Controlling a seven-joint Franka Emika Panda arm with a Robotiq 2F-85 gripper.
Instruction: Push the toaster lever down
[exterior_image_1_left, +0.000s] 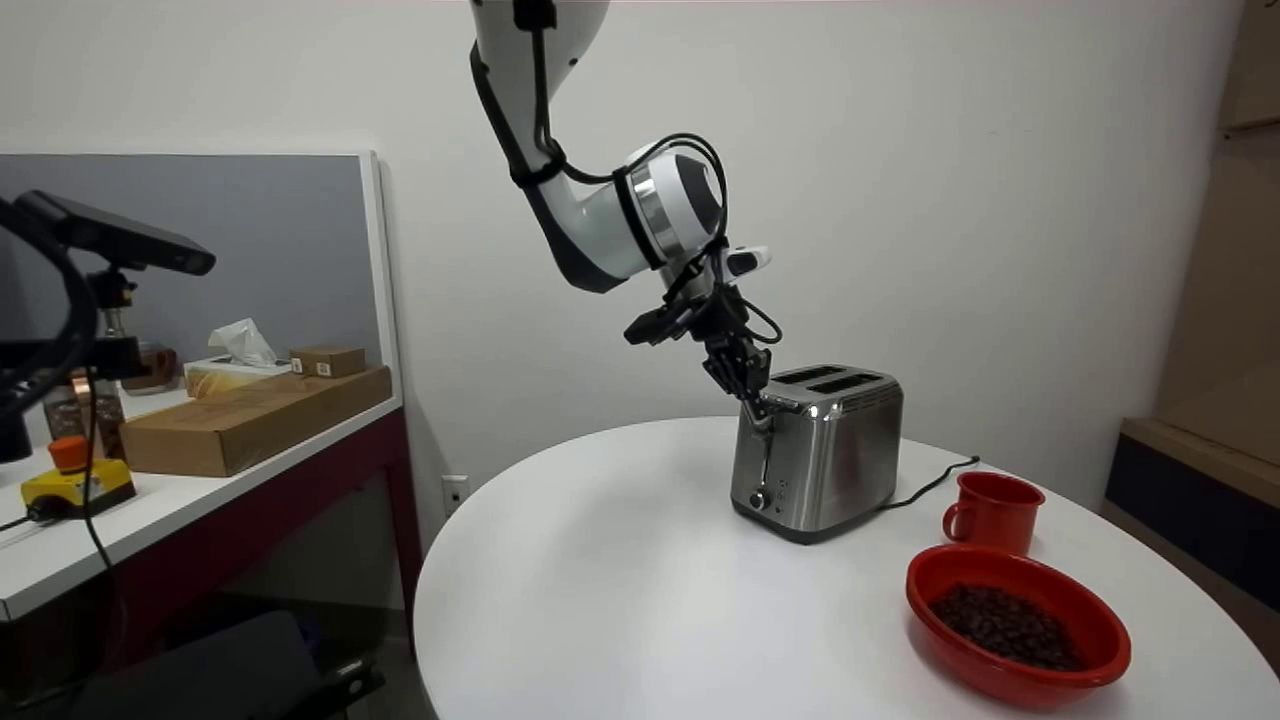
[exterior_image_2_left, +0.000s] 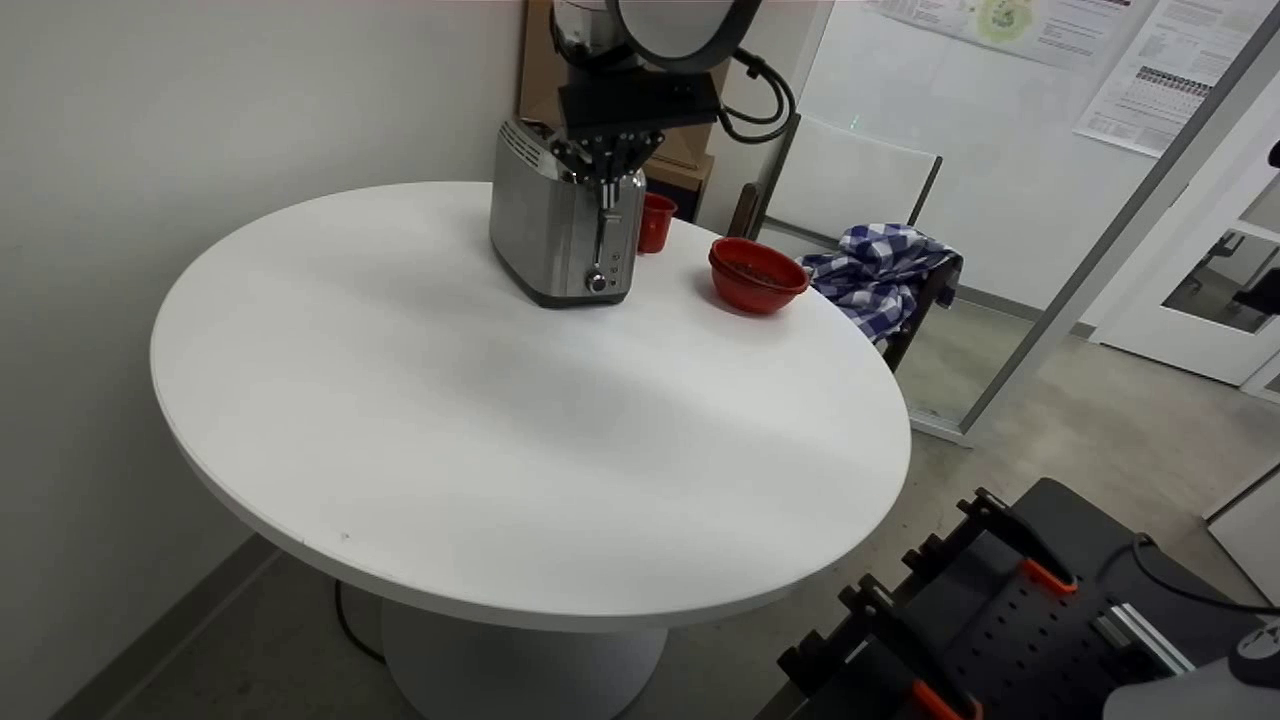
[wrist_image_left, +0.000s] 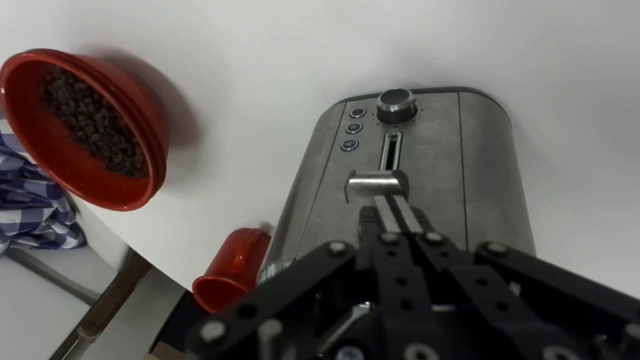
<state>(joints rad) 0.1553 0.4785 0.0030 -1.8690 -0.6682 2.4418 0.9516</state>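
Note:
The brushed-steel toaster (exterior_image_1_left: 855, 455) stands upright on the white table; it also shows in an exterior view (exterior_image_2_left: 540, 225) and in the wrist view (wrist_image_left: 492, 180). Its lever (wrist_image_left: 376, 184) is a wide metal tab on the narrow end face, at the upper end of a vertical slot (wrist_image_left: 391, 150). A round knob (wrist_image_left: 396, 102) sits low on that face. My gripper (wrist_image_left: 391, 198) is shut with nothing between its fingers. It reaches down from above, its tips right at the lever's upper edge. Whether they touch it I cannot tell. The gripper also shows in both exterior views (exterior_image_1_left: 760, 415) (exterior_image_2_left: 609, 190).
A red mug (exterior_image_1_left: 990, 515) stands beside the toaster. A red bowl (exterior_image_1_left: 1015, 680) holding dark beans sits nearer the table's edge. The toaster's black cord (exterior_image_1_left: 932, 487) runs toward the mug. A wall stands behind the white table (exterior_image_1_left: 560, 560). A chair with a checked cloth (exterior_image_2_left: 880, 265) stands beyond.

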